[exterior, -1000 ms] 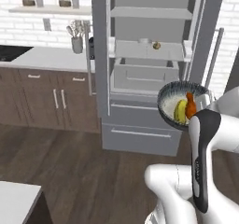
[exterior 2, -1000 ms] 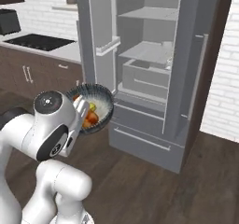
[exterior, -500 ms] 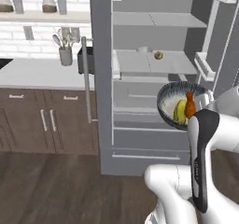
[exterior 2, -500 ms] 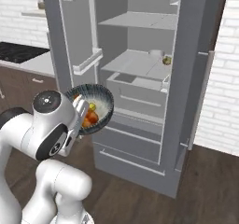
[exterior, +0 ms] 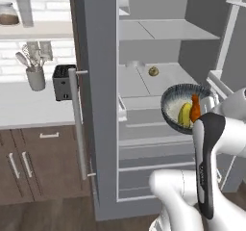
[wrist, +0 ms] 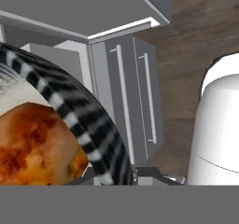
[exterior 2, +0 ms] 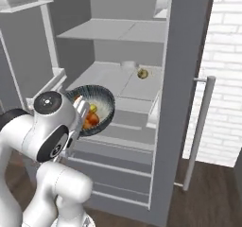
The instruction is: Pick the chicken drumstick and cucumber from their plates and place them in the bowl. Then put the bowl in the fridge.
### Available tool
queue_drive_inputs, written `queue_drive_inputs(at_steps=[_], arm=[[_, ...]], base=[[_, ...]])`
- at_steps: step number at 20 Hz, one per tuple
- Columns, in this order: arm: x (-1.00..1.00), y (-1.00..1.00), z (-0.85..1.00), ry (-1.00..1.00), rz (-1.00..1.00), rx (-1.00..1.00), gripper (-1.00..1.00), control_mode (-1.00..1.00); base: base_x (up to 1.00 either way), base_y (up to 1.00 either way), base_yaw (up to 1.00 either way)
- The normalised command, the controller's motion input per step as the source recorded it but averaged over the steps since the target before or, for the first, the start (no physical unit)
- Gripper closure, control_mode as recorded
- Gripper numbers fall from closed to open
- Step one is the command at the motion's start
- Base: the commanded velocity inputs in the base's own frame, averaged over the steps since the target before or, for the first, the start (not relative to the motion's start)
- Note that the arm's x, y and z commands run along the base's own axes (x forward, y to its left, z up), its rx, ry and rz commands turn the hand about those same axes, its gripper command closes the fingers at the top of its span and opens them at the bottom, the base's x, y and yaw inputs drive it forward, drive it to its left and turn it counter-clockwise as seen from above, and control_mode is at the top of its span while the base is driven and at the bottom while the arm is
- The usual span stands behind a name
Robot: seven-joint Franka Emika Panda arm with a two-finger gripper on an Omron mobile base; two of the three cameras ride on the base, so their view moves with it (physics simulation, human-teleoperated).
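Fingers of the gripper (exterior 2: 81, 111) clamped on the rim of the bowl (exterior: 185, 108), held tilted before the open fridge (exterior: 144, 90), its middle shelf (exterior 2: 118, 82) just beyond. Rigid and probably light, the bowl carries the loose cucumber (exterior: 184, 114) and chicken drumstick (exterior: 195, 109), which may slide; a rim grip suits, kept level

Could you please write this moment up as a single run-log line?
phase: carrying to fridge | gripper: shut on bowl | bowl contents: chicken drumstick, cucumber | fridge: open | bowl: in front of shelves, not yet placed
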Motion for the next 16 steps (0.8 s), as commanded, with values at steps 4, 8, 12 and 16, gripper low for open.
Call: queue_drive_inputs(at_steps=[4, 8, 12, 16], arm=[[0.00, 0.00, 0.00, 0.00, 0.00, 0.00, 1.00, 1.00], [0.00, 0.00, 0.00, 0.00, 0.00, 0.00, 1.00, 1.00], [0.00, 0.00, 0.00, 0.00, 0.00, 0.00, 1.00, 1.00], [0.00, 0.00, 0.00, 0.00, 0.00, 0.00, 1.00, 1.00]], base=[[0.48, 0.09, -0.33], [0.57, 0.08, -0.03], [0.85, -0.02, 0.08], [0.62, -0.01, 0.15]])
